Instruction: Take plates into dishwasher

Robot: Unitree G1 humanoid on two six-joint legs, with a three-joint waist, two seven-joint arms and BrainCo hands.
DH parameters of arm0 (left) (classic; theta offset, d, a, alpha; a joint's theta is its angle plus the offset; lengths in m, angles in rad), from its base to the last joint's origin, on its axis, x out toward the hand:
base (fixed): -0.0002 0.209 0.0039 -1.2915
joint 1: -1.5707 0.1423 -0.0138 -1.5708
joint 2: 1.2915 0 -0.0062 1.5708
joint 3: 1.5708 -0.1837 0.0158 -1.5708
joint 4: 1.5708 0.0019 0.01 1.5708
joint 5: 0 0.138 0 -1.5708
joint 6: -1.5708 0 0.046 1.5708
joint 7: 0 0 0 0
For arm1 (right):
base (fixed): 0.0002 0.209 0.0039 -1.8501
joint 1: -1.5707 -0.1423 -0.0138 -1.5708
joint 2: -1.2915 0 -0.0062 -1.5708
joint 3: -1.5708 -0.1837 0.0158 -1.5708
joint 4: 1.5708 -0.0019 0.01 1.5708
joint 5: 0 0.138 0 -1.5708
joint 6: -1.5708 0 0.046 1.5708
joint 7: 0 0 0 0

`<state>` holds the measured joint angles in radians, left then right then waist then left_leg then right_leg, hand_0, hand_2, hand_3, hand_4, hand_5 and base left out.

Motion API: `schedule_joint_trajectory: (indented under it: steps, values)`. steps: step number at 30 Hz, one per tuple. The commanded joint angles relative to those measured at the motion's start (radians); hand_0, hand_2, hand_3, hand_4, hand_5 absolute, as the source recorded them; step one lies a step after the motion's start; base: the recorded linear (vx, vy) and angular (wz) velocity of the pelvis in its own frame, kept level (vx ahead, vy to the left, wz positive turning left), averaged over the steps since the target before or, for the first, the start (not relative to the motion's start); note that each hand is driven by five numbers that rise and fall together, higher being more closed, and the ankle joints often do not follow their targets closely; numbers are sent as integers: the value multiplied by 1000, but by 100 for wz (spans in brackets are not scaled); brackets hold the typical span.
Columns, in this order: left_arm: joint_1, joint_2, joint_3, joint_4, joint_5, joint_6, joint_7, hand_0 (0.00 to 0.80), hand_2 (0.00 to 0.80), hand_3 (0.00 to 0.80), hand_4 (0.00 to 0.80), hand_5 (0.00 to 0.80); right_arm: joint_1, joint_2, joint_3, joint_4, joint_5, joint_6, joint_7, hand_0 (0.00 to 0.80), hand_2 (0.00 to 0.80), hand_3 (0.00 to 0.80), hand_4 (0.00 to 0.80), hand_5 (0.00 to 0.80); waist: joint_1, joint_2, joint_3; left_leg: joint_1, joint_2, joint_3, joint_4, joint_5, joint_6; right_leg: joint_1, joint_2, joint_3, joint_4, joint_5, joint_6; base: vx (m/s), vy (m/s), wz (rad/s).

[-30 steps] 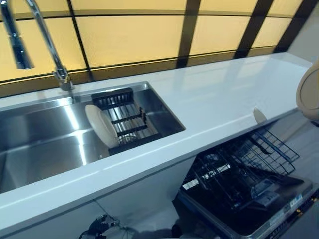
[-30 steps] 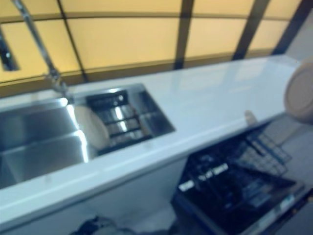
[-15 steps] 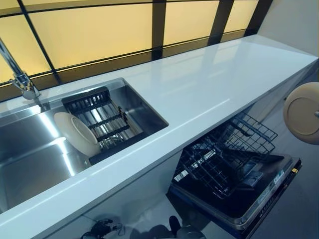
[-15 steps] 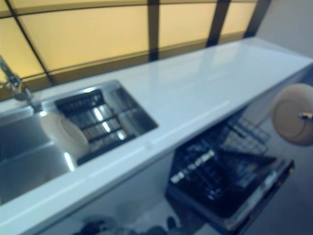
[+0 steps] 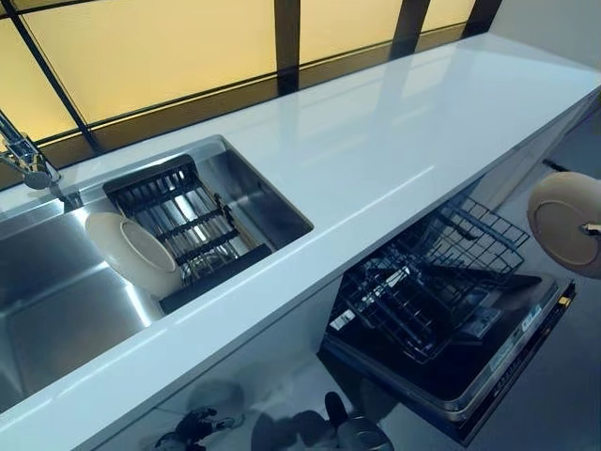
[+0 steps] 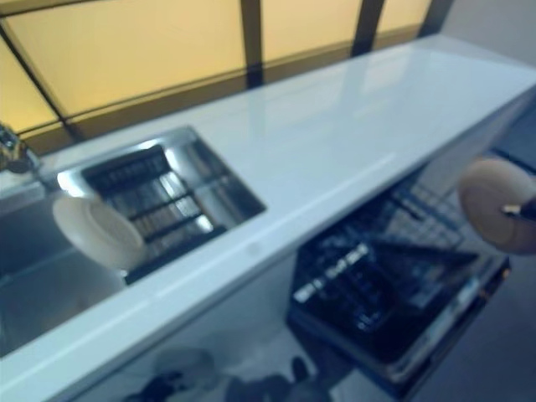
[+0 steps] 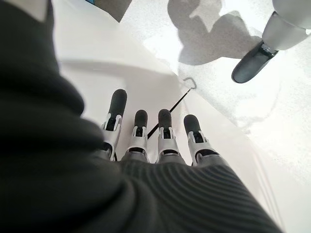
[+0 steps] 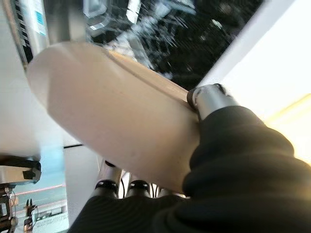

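Observation:
My right hand (image 8: 209, 101) is shut on a beige plate (image 5: 566, 222); the thumb lies over its rim and the fingers (image 8: 111, 185) go under it. I hold the plate on edge, below counter height, to the right of the open dishwasher's pulled-out black wire rack (image 5: 427, 287). The dishwasher door (image 5: 488, 371) lies open and flat. A second beige plate (image 5: 131, 252) leans against a black rack (image 5: 188, 221) in the sink. My left hand (image 7: 141, 131) hangs low beside the white cabinet front, fingers straight and empty.
The steel sink (image 5: 56, 315) with its faucet (image 5: 26, 162) is at the left. The long white counter (image 5: 394, 132) runs over the dishwasher, with a yellow window behind it.
The camera has swung right and down. The plate in my right hand has come down from counter height to beside the dishwasher rack. The sink plate has not moved.

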<state>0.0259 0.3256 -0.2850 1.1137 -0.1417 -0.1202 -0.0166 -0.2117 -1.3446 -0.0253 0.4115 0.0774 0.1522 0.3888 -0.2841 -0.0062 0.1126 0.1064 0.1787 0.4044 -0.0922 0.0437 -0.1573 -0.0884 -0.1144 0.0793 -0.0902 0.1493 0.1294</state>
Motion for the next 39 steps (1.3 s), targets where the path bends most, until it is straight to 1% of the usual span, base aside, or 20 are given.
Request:
schedule_joint_trajectory:
  steps: [1, 9, 17, 23, 39]
  values:
    - [-96, 72, 17, -32, -21, -34, 16, 0, 0, 0, 0, 0, -147, 43, 19, 26, -27, -27, -43, 800, 800, 800, 800, 800, 28, -41, 41, 59, -5, -50, 9, -74, 34, -25, -16, -40, 24, -11, 46, -32, 4, 16]
    - [-108, 66, 9, -50, -20, -46, 11, 0, 0, 0, 0, 0, -237, 86, 118, 66, -63, 0, -34, 800, 800, 800, 800, 800, 50, -11, 76, 29, -12, -84, 5, -66, 28, -43, -31, -68, 25, -12, 41, -36, -2, 12]
    - [-117, 50, -2, -66, -30, -51, 2, 0, 0, 0, 0, 0, -249, 150, 153, 70, -102, 2, -36, 800, 800, 800, 800, 800, 60, 14, 97, 14, -20, -99, 5, -64, 24, -55, -41, -84, 24, -11, 39, -21, 5, 6]
    - [-130, 38, -9, -73, -39, -45, 2, 0, 0, 0, 0, 0, -283, 200, 204, 95, -131, 9, -28, 800, 800, 800, 800, 800, 72, 35, 110, 5, -24, -111, 5, -62, 21, -58, -48, -90, 21, -12, 36, -5, 9, 6]
    - [-170, 21, -26, -82, -55, -39, -3, 0, 0, 0, 0, 0, -310, 307, 281, 205, -186, 29, -34, 800, 800, 800, 800, 800, 95, 61, 134, -6, -27, -136, 5, -58, 17, -57, -60, -104, 14, -12, 33, -9, 5, 4]
